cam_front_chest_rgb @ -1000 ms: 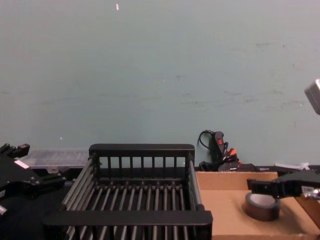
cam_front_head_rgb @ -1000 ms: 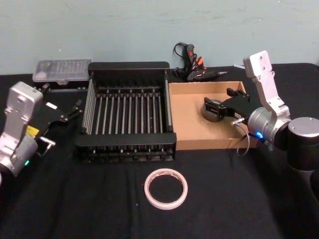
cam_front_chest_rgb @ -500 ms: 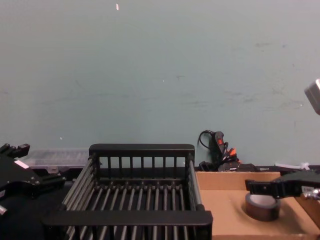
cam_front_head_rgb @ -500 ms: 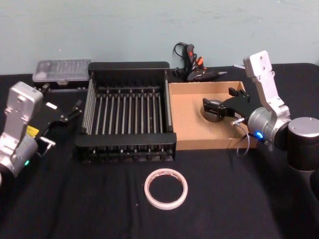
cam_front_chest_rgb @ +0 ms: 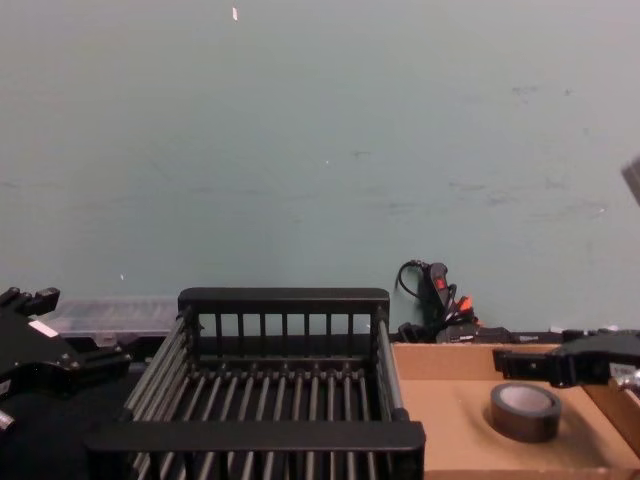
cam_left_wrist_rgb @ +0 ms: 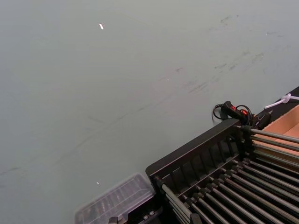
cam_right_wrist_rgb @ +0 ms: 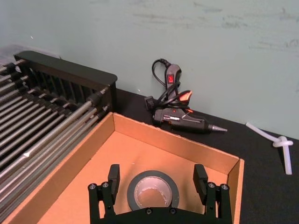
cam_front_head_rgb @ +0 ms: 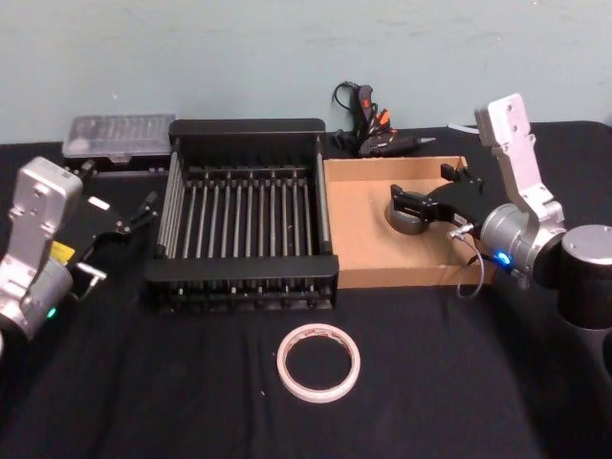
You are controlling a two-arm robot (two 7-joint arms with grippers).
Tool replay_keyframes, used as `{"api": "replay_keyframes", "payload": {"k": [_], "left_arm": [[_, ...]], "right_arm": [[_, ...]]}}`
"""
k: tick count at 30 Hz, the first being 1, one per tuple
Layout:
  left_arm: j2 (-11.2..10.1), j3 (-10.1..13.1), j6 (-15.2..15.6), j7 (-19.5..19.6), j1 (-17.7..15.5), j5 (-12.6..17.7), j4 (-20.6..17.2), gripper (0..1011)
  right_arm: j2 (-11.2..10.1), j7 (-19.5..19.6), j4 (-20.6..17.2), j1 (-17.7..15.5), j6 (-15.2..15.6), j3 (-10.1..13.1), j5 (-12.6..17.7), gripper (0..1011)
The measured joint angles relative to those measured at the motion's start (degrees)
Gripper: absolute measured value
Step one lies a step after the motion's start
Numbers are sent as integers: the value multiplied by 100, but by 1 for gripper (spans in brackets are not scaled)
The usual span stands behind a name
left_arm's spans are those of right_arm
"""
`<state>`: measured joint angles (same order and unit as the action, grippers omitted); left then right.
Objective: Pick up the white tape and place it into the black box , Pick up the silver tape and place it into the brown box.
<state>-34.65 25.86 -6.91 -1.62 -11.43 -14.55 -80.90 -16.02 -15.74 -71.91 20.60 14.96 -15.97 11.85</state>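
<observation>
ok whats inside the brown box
The silver tape lies flat on the floor of the brown box, with the open right pincer above it. The floor under the roll is hidden.

1. At twelve o'clock we see a black glue gun with orange trigger and coiled cord.
2. At ten o'clock we see a clear lidded plastic case.
3. A black cloth covers the desk.
4. We see a pale teal wall behind.
</observation>
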Motion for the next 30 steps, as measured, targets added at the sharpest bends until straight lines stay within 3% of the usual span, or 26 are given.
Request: {"api": "replay_keyframes", "payload": {"k": [7, 13, 25, 30], "left_arm": [[0, 0, 0, 0, 0, 0, 0, 1001], [0, 0, 0, -1, 0, 0, 0, 1001], [0, 0, 0, 0, 0, 0, 0, 1001], [0, 0, 0, 0, 0, 0, 0, 1001]], "right_arm": [[-114, -154, -431, -250, 11, 90, 99, 1002], [-335, -349, -972, -596, -52, 123, 215, 1002], [-974, -761, -2202, -1565, -296, 88, 535, 1002], [-1182, -868, -2499, -1869, -358, 15, 605, 1002]]}}
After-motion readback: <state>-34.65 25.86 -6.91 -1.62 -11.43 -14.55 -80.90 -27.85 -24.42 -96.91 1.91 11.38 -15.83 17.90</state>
